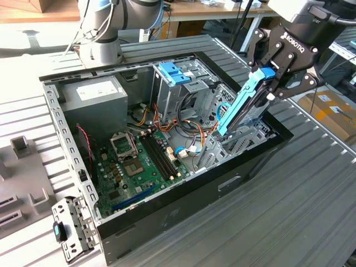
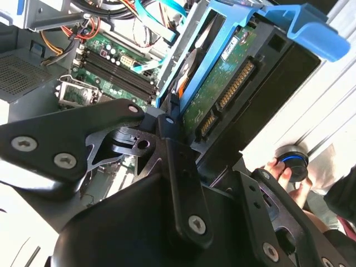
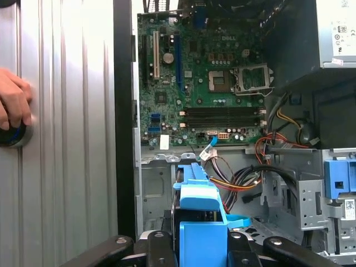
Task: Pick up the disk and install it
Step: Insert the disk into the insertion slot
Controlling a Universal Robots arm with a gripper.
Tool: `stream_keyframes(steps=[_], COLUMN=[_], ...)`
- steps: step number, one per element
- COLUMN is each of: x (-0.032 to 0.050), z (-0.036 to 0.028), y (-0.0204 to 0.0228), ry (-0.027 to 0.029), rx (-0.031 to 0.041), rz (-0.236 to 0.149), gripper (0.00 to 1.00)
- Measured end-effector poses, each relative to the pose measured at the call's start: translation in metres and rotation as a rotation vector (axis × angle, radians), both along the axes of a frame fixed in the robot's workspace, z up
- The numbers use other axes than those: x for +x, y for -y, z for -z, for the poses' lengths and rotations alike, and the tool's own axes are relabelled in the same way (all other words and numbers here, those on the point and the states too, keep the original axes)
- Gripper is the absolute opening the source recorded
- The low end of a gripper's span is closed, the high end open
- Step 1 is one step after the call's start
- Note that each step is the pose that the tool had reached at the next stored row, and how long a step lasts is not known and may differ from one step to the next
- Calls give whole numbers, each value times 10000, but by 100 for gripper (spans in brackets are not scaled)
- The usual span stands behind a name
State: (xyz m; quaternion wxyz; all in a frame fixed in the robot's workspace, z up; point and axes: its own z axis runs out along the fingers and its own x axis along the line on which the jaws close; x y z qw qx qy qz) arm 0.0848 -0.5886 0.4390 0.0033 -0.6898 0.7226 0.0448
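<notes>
In the exterior view, the pincer [image 1: 267, 83] is gripping the disk [image 1: 253, 111], which is sitting in a blue carrier [image 1: 236, 108], with the jaws closed on the upper end. The disk is hanging tilted over the drive-bay corner of the open computer case [image 1: 167, 217], at the exterior view's right, and its lower end is dipping inside the case wall. The case is lying on the ribbed counter [image 1: 311, 211], showing a grey power supply [image 1: 94, 97] and a green motherboard [image 1: 136, 164].

In the second wrist view, the disk [image 2: 222, 83] is showing its green circuit-board face and connector edge, framed by the carrier [image 2: 311, 30]. The black fingers [image 2: 177, 167] are pressing on its near end. A person's hand [image 2: 281, 169] is resting on a round blue-ringed knob [image 2: 293, 160].

In the first wrist view, the carrier [image 3: 200, 222] is standing over the case with the motherboard [image 3: 206, 72] beyond. The hand [image 3: 14, 100] is touching the knob [image 3: 11, 136] on the counter.
</notes>
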Motion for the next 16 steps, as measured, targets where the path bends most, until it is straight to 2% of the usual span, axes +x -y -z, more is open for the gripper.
stream_keyframes(steps=[1, 4, 11, 16], x=[0, 0, 0, 0], z=[27, 64, 103, 139], y=[-16, -19, 17, 19], ry=[0, 0, 0, 0], rx=[-1, 0, 21, 34], rz=[-1, -1, -6, -55], gripper=[36, 36, 36, 36])
